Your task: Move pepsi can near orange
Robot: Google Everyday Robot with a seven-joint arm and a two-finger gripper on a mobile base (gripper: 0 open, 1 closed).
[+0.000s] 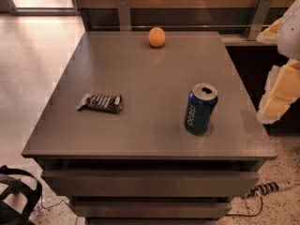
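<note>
The pepsi can (200, 109), dark blue with white lettering and an opened silver top, stands upright on the grey table (140, 78) near its front right. The orange (157, 37) sits at the far edge of the table, well behind the can and slightly to its left. My gripper (275, 64) is at the right edge of the view, beyond the table's right side and to the right of the can. Its two pale yellow fingers (276, 97) are spread apart and hold nothing.
A flat dark snack wrapper (99, 102) lies on the left part of the table. The table has drawers (150, 182) below its front edge. A wooden wall with metal brackets (123, 11) runs behind it. A black object (16, 196) and a cable (269, 189) lie on the floor.
</note>
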